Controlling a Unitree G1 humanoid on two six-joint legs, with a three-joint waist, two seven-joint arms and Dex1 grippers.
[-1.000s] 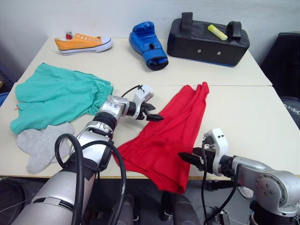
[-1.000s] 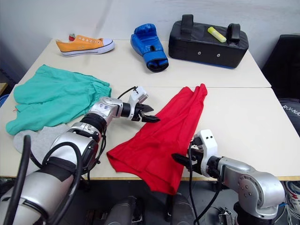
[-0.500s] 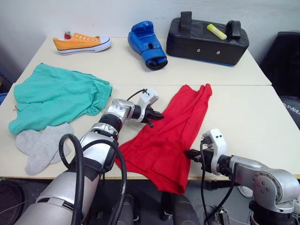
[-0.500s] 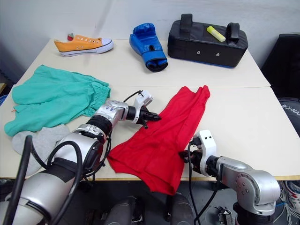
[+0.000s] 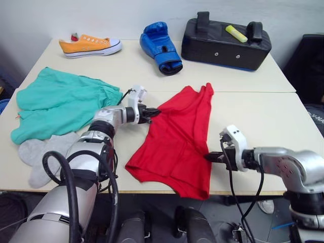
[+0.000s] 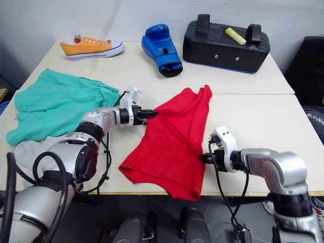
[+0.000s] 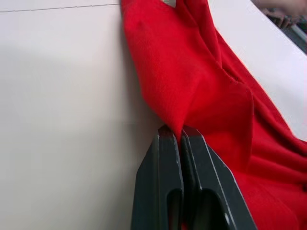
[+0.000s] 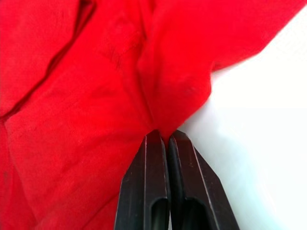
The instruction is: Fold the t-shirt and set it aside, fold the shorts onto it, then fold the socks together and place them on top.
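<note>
While the bright red cloth t-shirt lies crumpled across the middle of the pale worktop, its lower hem drooping over the front edge, both end effectors pinch it: the left end effector is clamped on its left edge, the right end effector on its right edge. Teal-green fabric shorts and light grey knit socks lie along the worktop's left edge.

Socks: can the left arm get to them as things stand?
Probably not yet: the left gripper is shut on the t-shirt. The socks lie uncovered beside that arm at the table's near edge, reachable once it lets go.
</note>
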